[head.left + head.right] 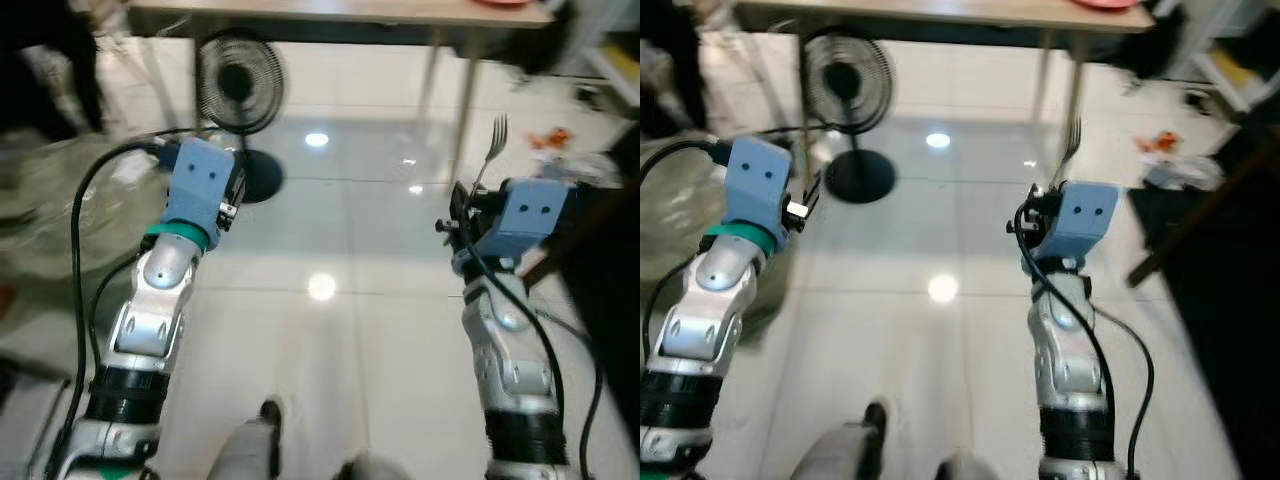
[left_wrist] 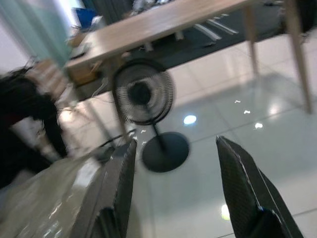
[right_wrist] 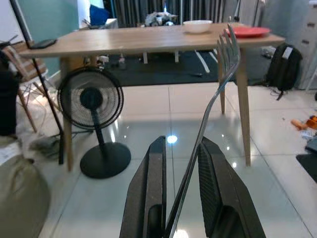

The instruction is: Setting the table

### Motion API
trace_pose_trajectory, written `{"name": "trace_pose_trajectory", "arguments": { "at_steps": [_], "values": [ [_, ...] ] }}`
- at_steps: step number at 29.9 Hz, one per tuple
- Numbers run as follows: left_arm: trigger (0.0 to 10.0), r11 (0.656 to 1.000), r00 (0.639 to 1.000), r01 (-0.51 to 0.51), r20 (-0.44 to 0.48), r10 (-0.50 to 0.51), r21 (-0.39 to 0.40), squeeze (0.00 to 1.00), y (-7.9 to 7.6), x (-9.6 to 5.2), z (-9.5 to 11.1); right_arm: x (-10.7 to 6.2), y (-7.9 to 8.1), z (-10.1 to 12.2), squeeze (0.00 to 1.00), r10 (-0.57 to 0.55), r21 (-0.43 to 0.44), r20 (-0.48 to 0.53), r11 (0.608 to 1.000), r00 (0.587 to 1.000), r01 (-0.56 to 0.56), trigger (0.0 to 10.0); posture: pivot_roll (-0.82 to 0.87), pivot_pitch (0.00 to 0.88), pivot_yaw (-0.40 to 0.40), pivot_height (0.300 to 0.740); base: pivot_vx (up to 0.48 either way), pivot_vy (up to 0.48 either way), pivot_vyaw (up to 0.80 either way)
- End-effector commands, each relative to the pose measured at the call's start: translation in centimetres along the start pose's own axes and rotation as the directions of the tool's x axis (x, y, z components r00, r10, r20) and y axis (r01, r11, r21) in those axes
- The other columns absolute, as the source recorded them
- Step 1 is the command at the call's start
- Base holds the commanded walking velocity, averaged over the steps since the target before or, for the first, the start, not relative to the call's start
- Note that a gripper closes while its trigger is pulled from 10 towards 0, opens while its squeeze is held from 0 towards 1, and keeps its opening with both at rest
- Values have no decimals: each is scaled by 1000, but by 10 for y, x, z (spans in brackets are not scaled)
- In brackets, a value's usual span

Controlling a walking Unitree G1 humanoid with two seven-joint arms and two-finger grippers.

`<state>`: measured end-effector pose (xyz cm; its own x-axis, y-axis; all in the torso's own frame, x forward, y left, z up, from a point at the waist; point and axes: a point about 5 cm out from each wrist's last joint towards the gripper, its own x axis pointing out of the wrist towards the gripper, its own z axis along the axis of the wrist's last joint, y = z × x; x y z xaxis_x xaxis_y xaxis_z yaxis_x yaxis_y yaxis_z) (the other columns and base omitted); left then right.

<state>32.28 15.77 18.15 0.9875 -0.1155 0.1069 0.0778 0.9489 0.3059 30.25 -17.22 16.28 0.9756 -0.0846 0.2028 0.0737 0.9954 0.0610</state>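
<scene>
Carrying a fork (image 3: 218, 94), the right gripper (image 3: 181, 198) is clamped on its handle, tines up, with the wooden table (image 3: 148, 42) ahead across the tiled floor. A white bowl (image 3: 197, 26) and a red plate (image 3: 247, 31) sit near the table's far end. The left gripper (image 2: 178, 198) holds nothing, its fingers apart. Being thin, stiff, polished metal, the fork is probably slippery and may pivot in the grip; holding it low on the handle seems sensible, though the contact point is hard to see
</scene>
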Motion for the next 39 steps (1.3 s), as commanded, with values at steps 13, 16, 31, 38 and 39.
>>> {"name": "trace_pose_trajectory", "arguments": {
  "at_steps": [13,16,31,38,39],
  "values": [
    [10000,1000,1000,24,2,-24,-7,0,-6,1,2,-1,-7,1,0,-23,-10,5,1000,1000,23,10000,63,10,18,740,-415,0,0],
    [10000,1000,1000,24,3,-24,-8,0,-6,1,2,-1,-7,1,0,-23,-10,5,1000,1000,23,10000,62,11,18,740,-378,0,0],
    [10000,999,1000,26,12,-26,-40,0,-8,2,4,-1,-7,0,0,-25,-4,-3,1000,1000,25,10000,62,13,17,740,0,0,-41],
    [10000,999,1000,25,9,-25,-40,0,-8,2,4,-1,-7,-1,0,-28,11,-13,1000,1000,28,10000,61,11,19,740,0,0,-773],
    [10000,999,1000,25,9,-25,-40,0,-8,2,4,-1,-7,-1,0,-28,11,-13,1000,1000,28,10000,61,11,19,740,0,0,-800]
  ]
}}
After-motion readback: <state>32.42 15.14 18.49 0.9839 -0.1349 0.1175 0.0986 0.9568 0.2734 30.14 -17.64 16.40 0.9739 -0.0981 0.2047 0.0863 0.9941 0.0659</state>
